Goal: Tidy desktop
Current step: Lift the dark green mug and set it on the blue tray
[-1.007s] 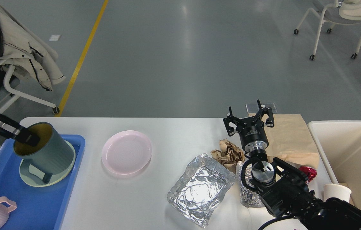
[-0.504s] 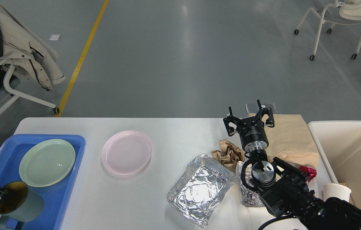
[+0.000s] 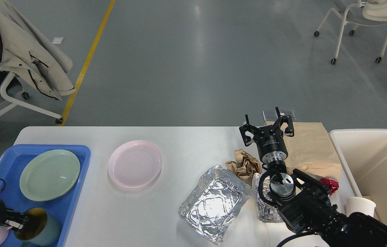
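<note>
Since earlier frame, mug (image 3: 39,229) lower and further right, now upright at near end of tray (image 3: 76,192), just before green plate (image 3: 50,174); dishes gather here. Left gripper (image 3: 16,222) grasps mug rim, finger inside. Right gripper (image 3: 267,127) unmoved, fingers spread, empty, hovering over desktop (image 3: 186,144) above brown paper (image 3: 244,164). Pink plate (image 3: 135,163), foil tray (image 3: 214,203) lie loose on desktop; bin (image 3: 378,164) at right presumably for rubbish.

A green plate (image 3: 49,174) and a grey-green mug (image 3: 38,230) sit in the blue tray (image 3: 75,192). A pink plate (image 3: 134,163) lies right of it. Further right are a foil tray (image 3: 214,203), crumpled brown paper (image 3: 244,164) and a cream bin (image 3: 378,171).
</note>
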Available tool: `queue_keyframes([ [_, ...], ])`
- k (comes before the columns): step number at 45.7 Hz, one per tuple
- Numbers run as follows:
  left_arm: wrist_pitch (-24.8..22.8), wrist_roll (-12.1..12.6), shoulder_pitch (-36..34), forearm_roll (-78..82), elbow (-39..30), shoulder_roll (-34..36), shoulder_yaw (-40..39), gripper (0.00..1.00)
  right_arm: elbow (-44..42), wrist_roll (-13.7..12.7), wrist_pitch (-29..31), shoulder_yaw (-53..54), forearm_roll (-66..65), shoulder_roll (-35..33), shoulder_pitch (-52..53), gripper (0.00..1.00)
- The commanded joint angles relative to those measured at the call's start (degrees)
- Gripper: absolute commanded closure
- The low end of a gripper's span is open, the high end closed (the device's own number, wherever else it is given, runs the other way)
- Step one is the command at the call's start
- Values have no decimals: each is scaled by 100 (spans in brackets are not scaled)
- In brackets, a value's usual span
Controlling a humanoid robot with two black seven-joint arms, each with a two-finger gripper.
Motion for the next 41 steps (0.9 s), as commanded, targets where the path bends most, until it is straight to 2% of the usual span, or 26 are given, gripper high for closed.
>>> queue_keyframes([
  [1, 16, -61, 71, -15, 23, -19, -34, 69, 0, 0, 0, -6, 0, 0, 0, 0],
  [3, 16, -87, 63, -15, 23, -10, -43, 49, 0, 0, 0, 3, 0, 0, 0, 0],
  [6, -54, -166, 19, -6, 23, 25, -95, 2, 0, 0, 0, -6, 0, 0, 0, 0],
  [12, -185, -535, -112, -6, -21, 209, -184, 1, 0, 0, 0, 3, 0, 0, 0, 0],
  [16, -676, -860, -656, 3, -65, 569, -192, 1, 0, 0, 0, 3, 0, 0, 0, 0],
  [21, -1616, -1247, -1772, 12, -162, 1009, -210, 1, 0, 0, 0, -6, 0, 0, 0, 0],
  [27, -3250, -1686, -4047, -58, -39, 1106, -350, 1, 0, 0, 0, 3, 0, 0, 0, 0],
  [31, -4349, -1828, -5340, -146, 198, 1045, -526, 1, 0, 0, 0, 3, 0, 0, 0, 0],
  [36, -4411, -1845, -6194, -295, 619, 405, -903, 1, 0, 0, 0, -6, 0, 0, 0, 0],
  [41, -4411, -1819, -6248, -664, 1077, -193, -1106, 1, 0, 0, 0, 3, -1, 0, 0, 0],
])
